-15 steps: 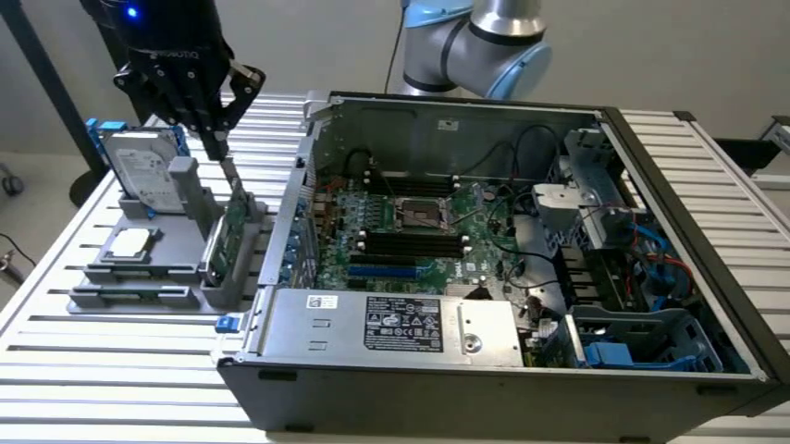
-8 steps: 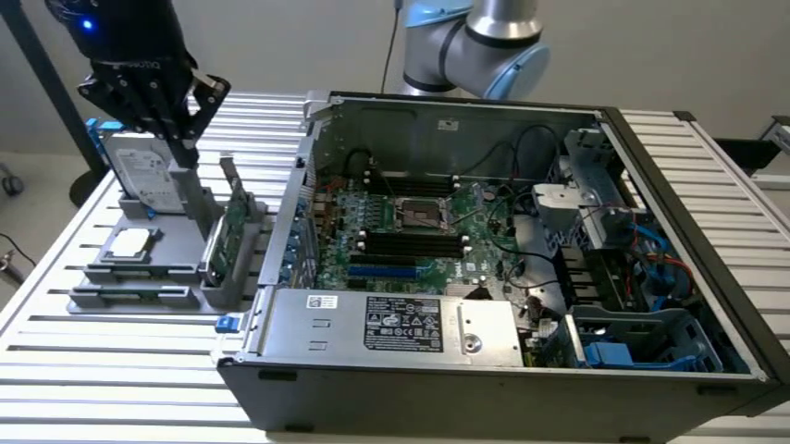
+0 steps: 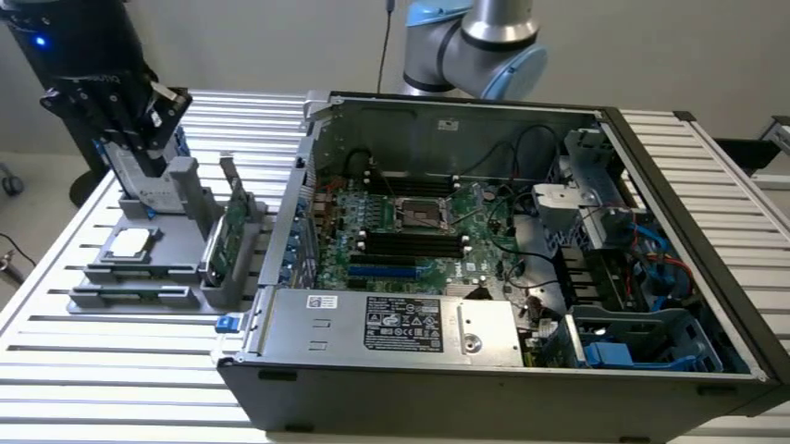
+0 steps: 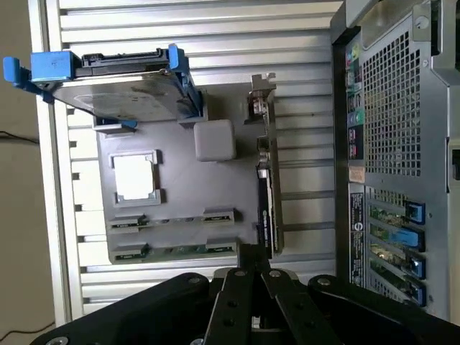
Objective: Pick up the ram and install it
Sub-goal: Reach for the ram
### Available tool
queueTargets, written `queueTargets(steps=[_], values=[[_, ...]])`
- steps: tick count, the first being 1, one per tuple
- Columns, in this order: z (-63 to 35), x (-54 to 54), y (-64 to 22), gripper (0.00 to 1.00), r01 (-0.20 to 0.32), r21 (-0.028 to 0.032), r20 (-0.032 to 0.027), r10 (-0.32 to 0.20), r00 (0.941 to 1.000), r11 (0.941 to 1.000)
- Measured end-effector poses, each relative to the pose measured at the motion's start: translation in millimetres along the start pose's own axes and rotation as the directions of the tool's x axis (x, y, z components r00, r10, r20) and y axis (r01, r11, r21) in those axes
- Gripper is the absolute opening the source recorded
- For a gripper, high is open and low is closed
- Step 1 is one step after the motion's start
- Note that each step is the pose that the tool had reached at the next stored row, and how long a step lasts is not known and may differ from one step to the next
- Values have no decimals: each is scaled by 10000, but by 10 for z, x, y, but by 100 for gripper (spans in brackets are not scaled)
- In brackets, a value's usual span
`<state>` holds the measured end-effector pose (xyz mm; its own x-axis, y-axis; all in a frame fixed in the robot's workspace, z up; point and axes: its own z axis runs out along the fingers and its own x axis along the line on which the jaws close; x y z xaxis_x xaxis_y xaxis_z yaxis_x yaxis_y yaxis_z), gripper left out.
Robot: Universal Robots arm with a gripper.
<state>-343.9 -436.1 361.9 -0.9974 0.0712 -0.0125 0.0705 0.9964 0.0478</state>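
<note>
Ribbed metal table (image 3: 124, 370), matt grey plastic holder (image 4: 180, 169), shiny metal drive (image 4: 122, 97)

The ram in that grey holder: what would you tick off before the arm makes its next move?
1. The ram lies in its holder: ok.
2. The tool is open for a grab: not ok, it is shut.
3. The tool is down at the ram: not ok, it hangs above the holder.
4. The computer case is open: ok.
5. The black memory slots look free: ok.
6. Which way the ram's notch faces: cannot tell.
</note>
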Motion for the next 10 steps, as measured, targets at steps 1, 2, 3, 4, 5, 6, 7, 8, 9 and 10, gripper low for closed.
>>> queueTargets(steps=[1, 2, 3, 4, 5, 6, 7, 8, 9, 10], values=[[15, 45, -6, 11, 0, 1, -6, 0, 10000, 10000], [29, 90, -12, 11, 0, 1, -14, 0, 10000, 10000], [43, 134, -19, 11, 0, 3, -21, 0, 10000, 10000], [59, 182, -25, 11, -1, 4, -29, 1, 10000, 10000], [74, 227, -32, 11, -2, 5, -37, 2, 10000, 10000], [88, 273, -38, 11, -2, 6, -45, 3, 10000, 10000], [102, 318, -45, 11, -2, 8, -54, 2, 10000, 10000], [116, 363, -51, 11, -2, 8, -63, 2, 10000, 10000], [131, 409, -58, 11, -2, 9, -72, 2, 10000, 10000], [145, 454, -65, 11, -3, 10, -83, 3, 10000, 10000]])
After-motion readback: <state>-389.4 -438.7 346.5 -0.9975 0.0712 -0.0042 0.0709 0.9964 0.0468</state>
